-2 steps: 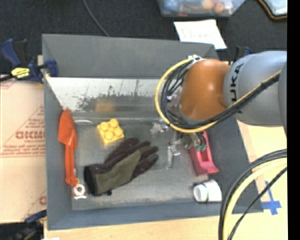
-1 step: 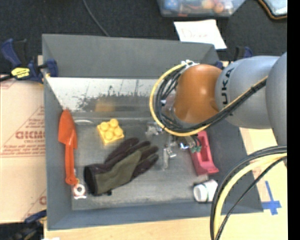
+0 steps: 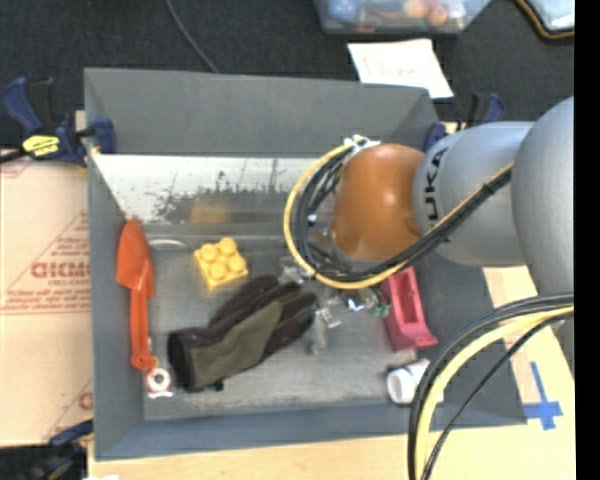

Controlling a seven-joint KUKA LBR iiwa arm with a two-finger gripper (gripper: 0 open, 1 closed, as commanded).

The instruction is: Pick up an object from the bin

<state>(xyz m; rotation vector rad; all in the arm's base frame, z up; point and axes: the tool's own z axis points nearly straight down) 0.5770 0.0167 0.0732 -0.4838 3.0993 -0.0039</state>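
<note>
My gripper [image 3: 318, 334] pokes out from under the arm's orange cover, low in the middle of the bin. It is at the right end of a dark brown and olive glove [image 3: 235, 336] that lies flat and stretches to the lower left. A yellow studded toy brick [image 3: 220, 263] sits just up and left of the glove. A pink block-shaped thing [image 3: 408, 313] lies close on the gripper's right, partly hidden by the arm.
An orange plastic scoop [image 3: 136, 293] with a long handle lies along the left wall, with a small white ring [image 3: 159, 380] at its lower end. A white thing [image 3: 406, 382] rests in the lower right corner. The arm covers the bin's upper right.
</note>
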